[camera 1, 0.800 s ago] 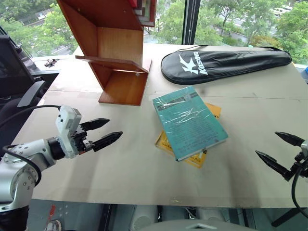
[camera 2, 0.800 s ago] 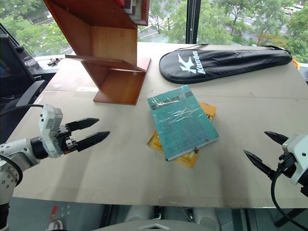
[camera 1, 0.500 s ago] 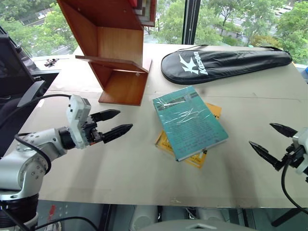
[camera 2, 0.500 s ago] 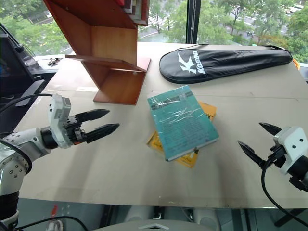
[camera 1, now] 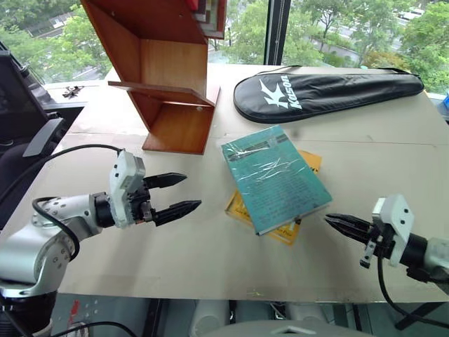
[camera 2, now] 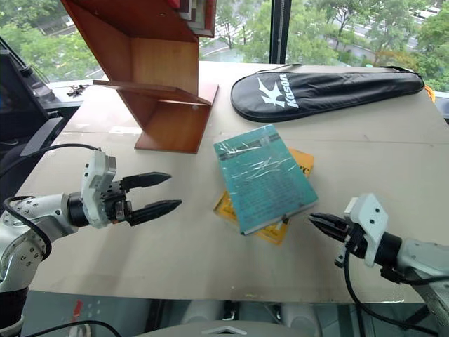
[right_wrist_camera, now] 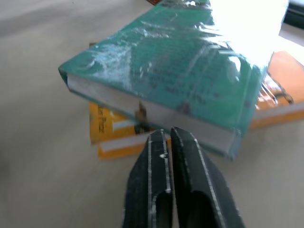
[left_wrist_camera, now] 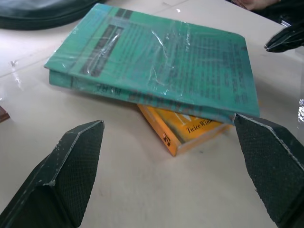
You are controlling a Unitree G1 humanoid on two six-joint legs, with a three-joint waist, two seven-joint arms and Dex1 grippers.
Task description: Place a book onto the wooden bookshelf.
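From the head, the book (camera 1: 276, 177) lay on a yellow book (camera 1: 302, 167) on the table (camera 1: 210, 246), near the shelf (camera 1: 165, 77). The left tool (camera 1: 181, 193) was wide open. In the right wrist view, the right tool (right_wrist_camera: 168, 137) was closed, empty, just beside the book

An office or lab: ahead of my left claw (camera 1: 175, 193), a table (camera 1: 365, 147), then windows (camera 1: 309, 28) overlooking trees.

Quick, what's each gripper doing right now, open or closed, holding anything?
Left gripper: open, holding nothing, beside the green book.
Right gripper: closed, holding nothing, its tips near the book's edge.
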